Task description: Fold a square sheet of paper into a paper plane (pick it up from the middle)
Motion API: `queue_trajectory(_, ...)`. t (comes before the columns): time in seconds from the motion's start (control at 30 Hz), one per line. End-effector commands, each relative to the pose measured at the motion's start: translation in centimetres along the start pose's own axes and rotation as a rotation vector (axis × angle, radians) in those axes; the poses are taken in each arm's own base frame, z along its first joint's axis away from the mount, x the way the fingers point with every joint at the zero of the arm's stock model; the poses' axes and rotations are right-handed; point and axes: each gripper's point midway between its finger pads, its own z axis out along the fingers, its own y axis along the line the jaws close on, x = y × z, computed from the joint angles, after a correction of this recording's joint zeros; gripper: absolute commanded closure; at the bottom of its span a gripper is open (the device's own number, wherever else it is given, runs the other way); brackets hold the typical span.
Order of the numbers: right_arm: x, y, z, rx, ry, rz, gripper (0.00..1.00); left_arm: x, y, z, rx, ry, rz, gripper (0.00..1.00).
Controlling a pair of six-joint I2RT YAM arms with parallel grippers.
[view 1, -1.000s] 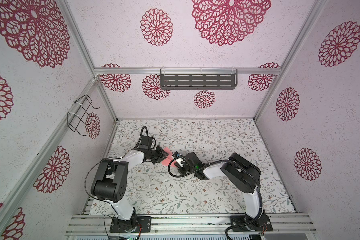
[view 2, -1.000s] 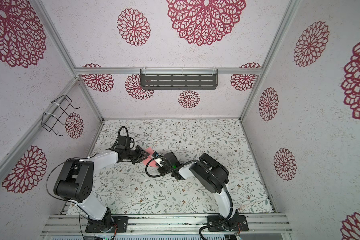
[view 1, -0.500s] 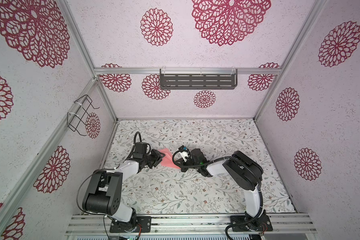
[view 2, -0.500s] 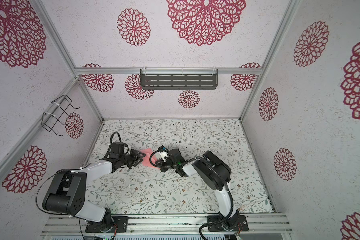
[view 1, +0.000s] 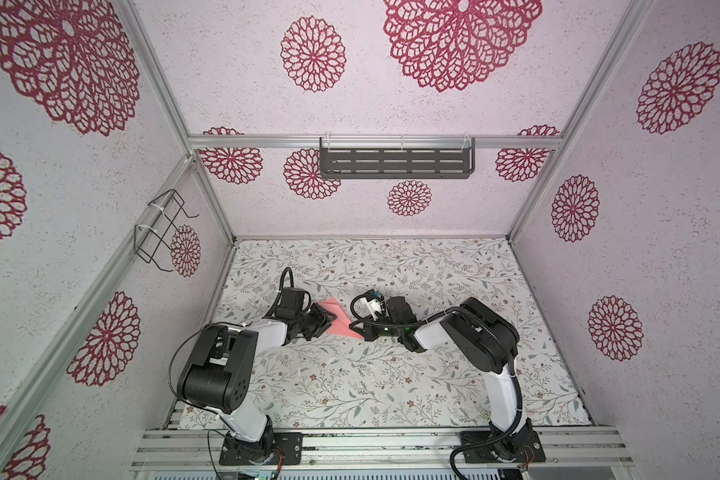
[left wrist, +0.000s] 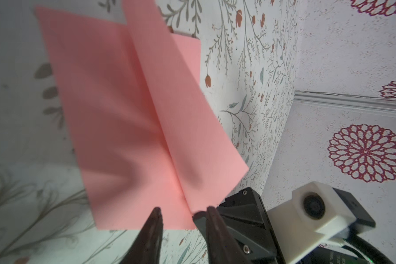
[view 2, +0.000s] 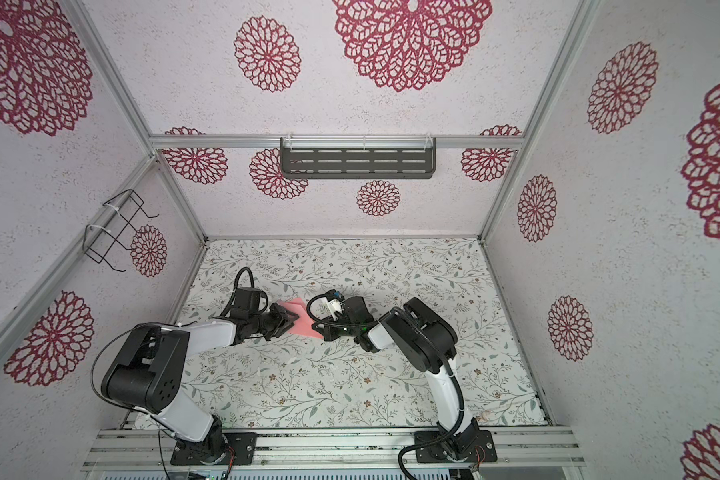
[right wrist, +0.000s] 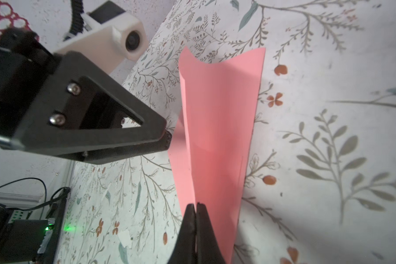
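1. Currently the folding is midway: the salmon-pink sheet of paper (view 1: 338, 321) lies on the bench (view 1: 391, 374), toward nine o'clock from its middle. It is creased down the centre, with one flap raised.
2. The right jaws, at the sheet's three o'clock in both top views, are pinched tight on its edge by the crease. The left jaws, at nine o'clock, stand partly apart with their tips at the paper, gripping nothing visible.
3. Next, the raised flap probably needs pressing flat while the right jaws steady the crease.
4. The paper is thin, matte and plain, bowing softly; the bench wears a leafy print.
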Motion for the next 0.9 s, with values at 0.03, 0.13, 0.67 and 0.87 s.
queue_trajectory(0.03,-1.6,1.0,0.2,-0.063,-0.037,0.026,0.99,-0.7,-0.6,0.8,-0.003,-0.006,0.015,0.57)
queue_trajectory(0.13,-1.5,0.9,0.2,-0.054,-0.032,0.039,0.99,-0.6,0.1,1.1,-0.051,0.003,0.004,0.56)
queue_trajectory(0.67,-0.7,0.1,0.4,-0.026,0.007,0.101,0.96,0.7,4.4,1.9,-0.363,0.072,-0.036,0.55)
queue_trajectory(0.87,-0.6,-0.4,0.4,-0.001,0.040,0.136,0.85,0.9,6.4,1.1,-0.491,0.071,-0.059,0.54)
